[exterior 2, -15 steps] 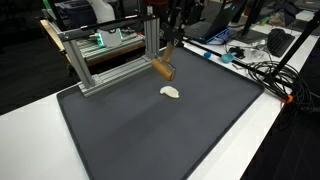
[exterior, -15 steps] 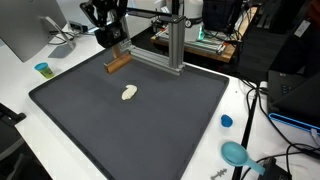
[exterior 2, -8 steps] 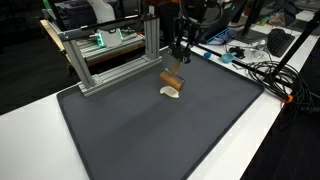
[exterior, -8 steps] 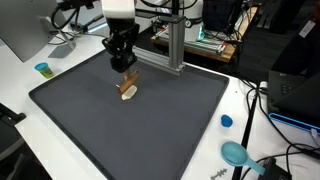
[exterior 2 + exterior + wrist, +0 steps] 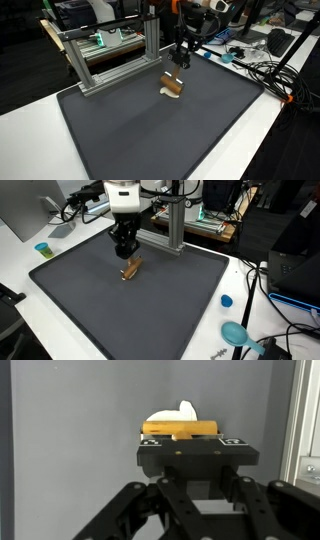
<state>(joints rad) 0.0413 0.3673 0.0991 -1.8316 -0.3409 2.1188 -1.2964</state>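
Observation:
My gripper (image 5: pixel 125 253) is shut on one end of a small wooden roller (image 5: pixel 132 270) and holds it low over the dark mat (image 5: pixel 150 310). The roller lies against a small white object (image 5: pixel 170 94), which it hides in one exterior view. In the other exterior view the gripper (image 5: pixel 181 64) stands just above the roller (image 5: pixel 173 82). In the wrist view the roller (image 5: pixel 180 428) sits at the fingertips (image 5: pixel 197 440), with the white object (image 5: pixel 176 412) just behind it.
A metal frame (image 5: pixel 172 235) stands at the mat's back edge, close to the gripper; it also shows in the other exterior view (image 5: pixel 105 65). A blue cap (image 5: pixel 226 301), a teal scoop (image 5: pixel 236 333) and a small cup (image 5: pixel 42 249) sit on the white table. Cables (image 5: pixel 265 75) lie beside the mat.
The gripper has carried the wooden roller from the mat's back edge to the white object and lowered it onto that object, which the roller now covers in one exterior view.

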